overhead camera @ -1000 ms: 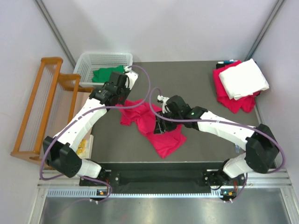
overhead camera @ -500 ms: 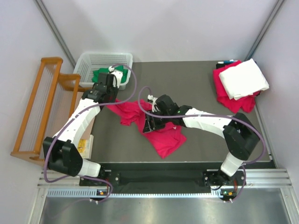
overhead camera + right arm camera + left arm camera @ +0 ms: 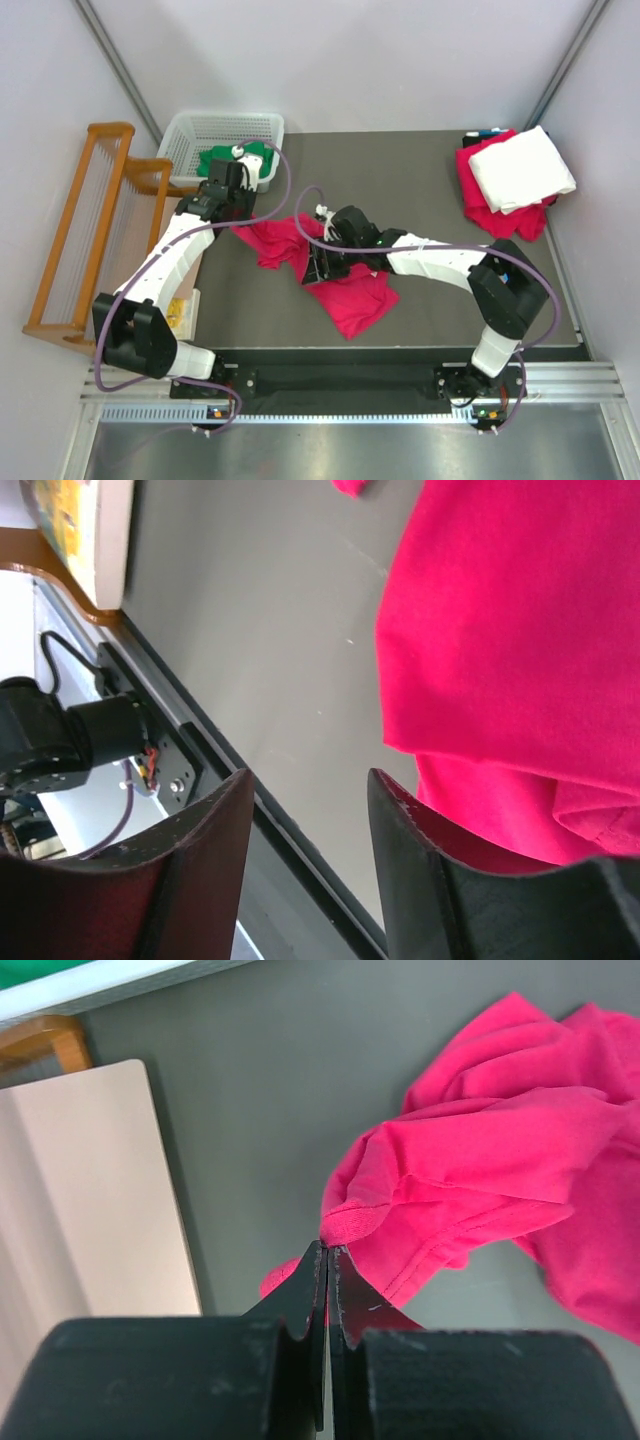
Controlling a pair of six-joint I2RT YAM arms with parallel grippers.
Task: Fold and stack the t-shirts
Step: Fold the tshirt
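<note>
A crimson-pink t-shirt [image 3: 345,290] lies crumpled on the dark mat, left of centre. My left gripper [image 3: 238,220] is shut on its left edge; in the left wrist view the cloth [image 3: 480,1170] bunches at the closed fingertips [image 3: 330,1248]. My right gripper [image 3: 317,268] hovers over the shirt's middle, open, with only mat between its fingers [image 3: 310,780] and pink cloth [image 3: 520,650] beside them. A green t-shirt [image 3: 225,160] sits in the basket. A folded white t-shirt [image 3: 520,168] rests on another crimson one [image 3: 492,215] at the back right.
The white lattice basket [image 3: 200,128] stands at the mat's back left corner, and a wooden rack [image 3: 80,230] stands left of the table. A beige board [image 3: 90,1200] lies beside the mat. Pens [image 3: 485,133] lie behind the back-right pile.
The left gripper has drawn the shirt's edge leftward and back toward the basket. The right gripper has shifted left across the shirt. Both have barely moved in the last half second.
</note>
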